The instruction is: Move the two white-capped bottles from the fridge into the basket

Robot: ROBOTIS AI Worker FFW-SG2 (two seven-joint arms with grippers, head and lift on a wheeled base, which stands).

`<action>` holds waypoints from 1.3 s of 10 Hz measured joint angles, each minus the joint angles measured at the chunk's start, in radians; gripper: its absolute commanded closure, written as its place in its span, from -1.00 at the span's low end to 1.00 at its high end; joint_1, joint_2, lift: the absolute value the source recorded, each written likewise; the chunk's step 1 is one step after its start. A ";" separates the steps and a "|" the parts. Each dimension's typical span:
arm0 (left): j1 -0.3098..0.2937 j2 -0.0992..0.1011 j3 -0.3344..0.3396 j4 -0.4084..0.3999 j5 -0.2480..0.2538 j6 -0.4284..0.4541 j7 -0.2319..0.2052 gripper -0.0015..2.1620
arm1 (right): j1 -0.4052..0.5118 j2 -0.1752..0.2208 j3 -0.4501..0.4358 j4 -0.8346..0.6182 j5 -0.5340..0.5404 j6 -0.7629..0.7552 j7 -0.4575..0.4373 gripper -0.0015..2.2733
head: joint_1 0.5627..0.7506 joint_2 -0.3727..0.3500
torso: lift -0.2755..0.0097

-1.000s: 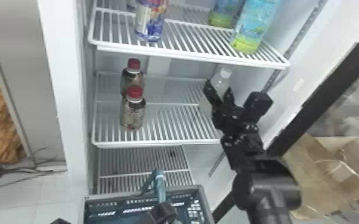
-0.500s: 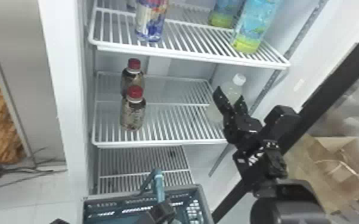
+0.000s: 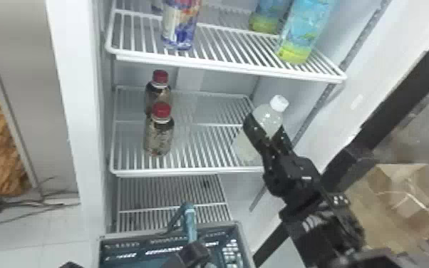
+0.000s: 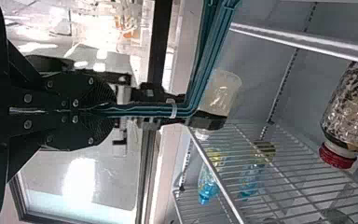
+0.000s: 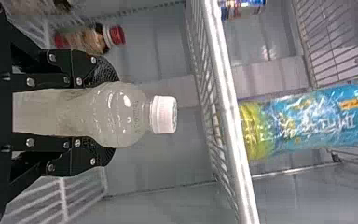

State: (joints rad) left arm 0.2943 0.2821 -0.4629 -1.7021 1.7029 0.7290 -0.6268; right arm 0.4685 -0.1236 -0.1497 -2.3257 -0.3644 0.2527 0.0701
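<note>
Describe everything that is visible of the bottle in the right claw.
The bottle is see-through, apparently plastic, with pale cloudy contents, a rounded shoulder and a closed white cap. The right claw grips its body from both sides. It is roughly upright at the fridge's middle shelf; I cannot tell whether its base touches it.

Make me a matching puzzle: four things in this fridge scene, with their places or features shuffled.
1. White-capped bottle
2. Red-capped bottles
3. Basket
4. Blue-and-yellow bottles

A. On the upper shelf
B. Has a blue-green handle
C. Between the right gripper's fingers
D. Standing on the shelf below the upper one

Pairs: 1-C, 2-D, 3-B, 4-A
</note>
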 measured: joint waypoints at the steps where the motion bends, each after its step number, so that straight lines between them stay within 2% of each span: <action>1: 0.000 0.000 0.000 0.000 0.000 0.000 0.000 0.03 | 0.051 0.001 0.000 -0.053 -0.014 0.025 0.001 -0.23 | 0.41 -0.94 | -0.89; 5: 0.002 -0.001 -0.002 0.000 0.003 -0.002 -0.001 0.03 | 0.257 0.017 -0.032 -0.250 -0.054 0.139 0.039 -0.23 | 0.41 -0.94 | -0.89; 7: 0.004 -0.001 0.001 0.000 0.004 -0.010 -0.001 0.03 | 0.324 0.024 -0.035 -0.299 -0.062 0.179 0.040 -0.23 | 0.41 -0.94 | -0.89; 11: 0.009 -0.003 0.005 0.000 0.008 -0.020 -0.002 0.03 | 0.355 0.040 -0.062 -0.325 -0.075 0.331 0.094 -0.23 | 0.41 -0.94 | -0.89; 13: 0.011 -0.003 0.007 0.000 0.010 -0.020 -0.004 0.03 | 0.363 0.041 -0.078 -0.357 -0.096 0.466 0.118 -0.23 | 0.41 -0.94 | -0.89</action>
State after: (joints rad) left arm 0.3056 0.2789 -0.4560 -1.7021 1.7132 0.7090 -0.6304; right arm 0.8310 -0.0829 -0.2276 -2.6829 -0.4601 0.7187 0.1881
